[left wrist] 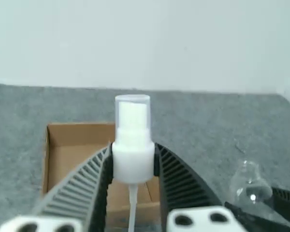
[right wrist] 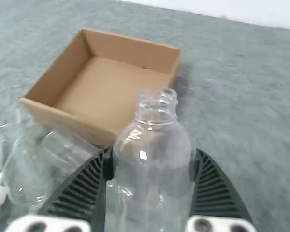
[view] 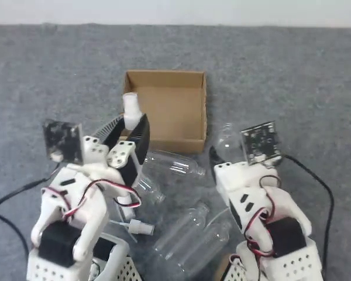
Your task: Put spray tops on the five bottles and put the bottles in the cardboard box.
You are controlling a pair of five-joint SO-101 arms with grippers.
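Grey carpet point(view: 292, 70); spray top point(left wrist: 132, 140) clamped within left tool point(left wrist: 132, 154).

Robot lab: grey felt point(view: 281, 70), blank wall point(view: 175, 10)

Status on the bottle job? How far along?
Done: nothing; no bottle is in the cardboard box yet. In hand: left hand grips a spray top, right hand an uncapped bottle. Left: cap it, cap the loose bottles, box all.
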